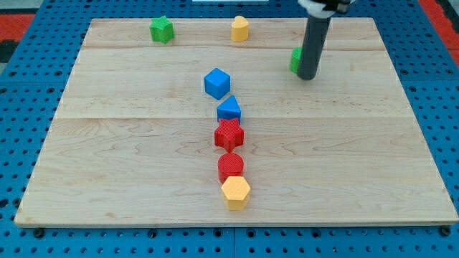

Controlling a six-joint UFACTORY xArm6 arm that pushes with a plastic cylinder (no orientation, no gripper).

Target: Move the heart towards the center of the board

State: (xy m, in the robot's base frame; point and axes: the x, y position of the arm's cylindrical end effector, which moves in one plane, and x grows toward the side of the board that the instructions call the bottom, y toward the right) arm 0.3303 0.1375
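My tip (307,77) rests on the board (129,193) at far right, holding nothing, touching a green block (295,60) mostly hidden behind the rod. This is not the heart. Risk: an off-centre push may let it slip aside, or drive it into the blue cube (216,83).

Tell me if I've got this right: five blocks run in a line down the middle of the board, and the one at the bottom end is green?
Not quite. In the camera view the bottom block of that line is the yellow hexagon, not green. It sits just below the red round block. The rest holds: five blocks line up down the middle.
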